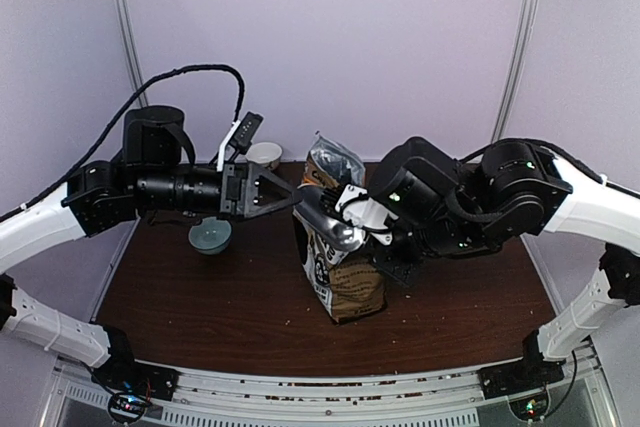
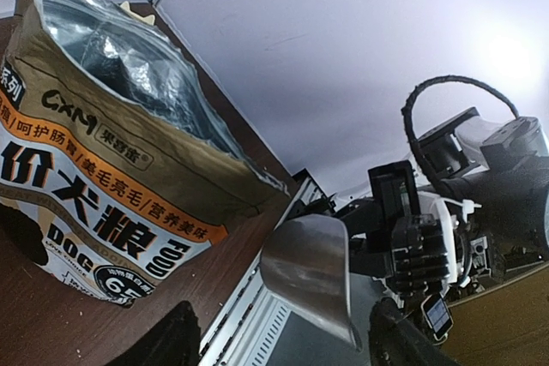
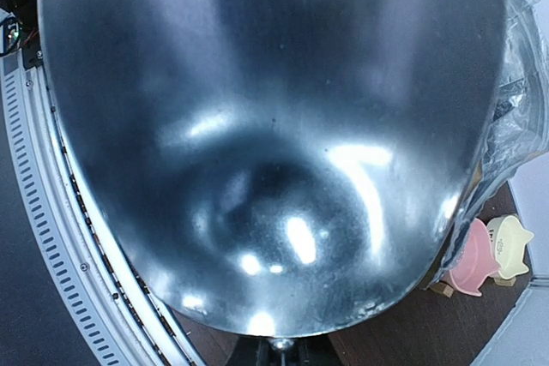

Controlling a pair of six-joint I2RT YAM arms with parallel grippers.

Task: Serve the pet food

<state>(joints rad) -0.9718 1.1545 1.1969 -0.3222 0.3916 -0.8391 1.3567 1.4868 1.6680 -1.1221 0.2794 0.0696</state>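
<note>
The brown kraft "CXM" bag [image 1: 345, 272] stands open in the middle of the table; the left wrist view shows its printed front [image 2: 103, 195] and foil lining. No kibble shows; the bag's inside hides it. My right gripper [image 1: 372, 219] is shut on the handle of a metal scoop [image 1: 332, 223], held in front of the bag's upper part. The scoop's bowl [image 3: 266, 143] fills the right wrist view and is empty. My left gripper [image 1: 290, 197] is open and empty, just left of the bag top, pointing at the scoop [image 2: 322, 272].
A grey-green bowl [image 1: 210, 236] sits under my left arm and a white bowl [image 1: 264, 154] sits at the back. A pink bowl [image 3: 474, 261] and a cream bowl [image 3: 509, 244] show past the scoop. The table top holds scattered crumbs.
</note>
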